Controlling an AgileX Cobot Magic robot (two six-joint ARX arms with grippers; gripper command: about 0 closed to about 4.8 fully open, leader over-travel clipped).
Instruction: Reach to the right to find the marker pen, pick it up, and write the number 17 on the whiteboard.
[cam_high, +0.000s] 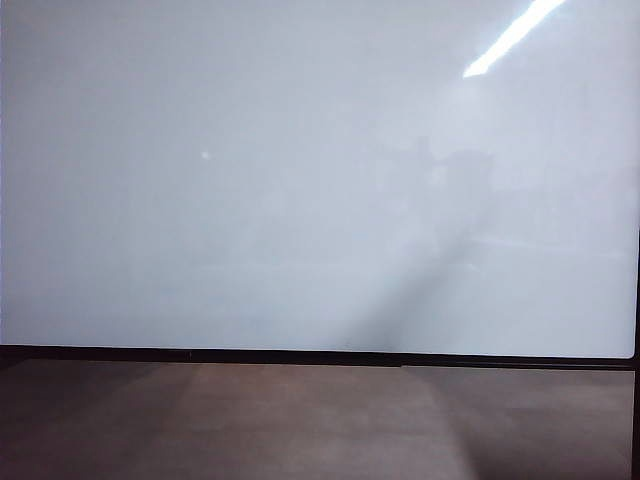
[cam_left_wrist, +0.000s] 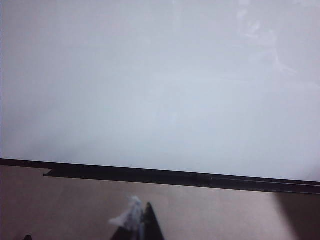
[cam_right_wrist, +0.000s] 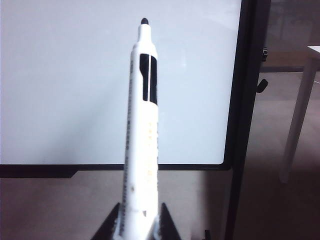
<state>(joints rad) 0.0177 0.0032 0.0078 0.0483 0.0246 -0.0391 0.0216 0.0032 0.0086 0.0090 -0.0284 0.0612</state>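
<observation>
The whiteboard fills most of the exterior view, glossy and blank, and neither gripper shows there. In the right wrist view my right gripper is shut on the marker pen. The pen is white with black panels, and its dark uncapped tip points at the whiteboard, short of its surface. In the left wrist view my left gripper faces the whiteboard from low down. Its dark fingertips stand together, with a whitish scrap stuck at the tip.
A thin black frame runs along the board's lower edge, above a brown-grey matte surface. The board's right edge and dark upright are near the pen. A white table leg stands beyond it. A light strip reflects in the board.
</observation>
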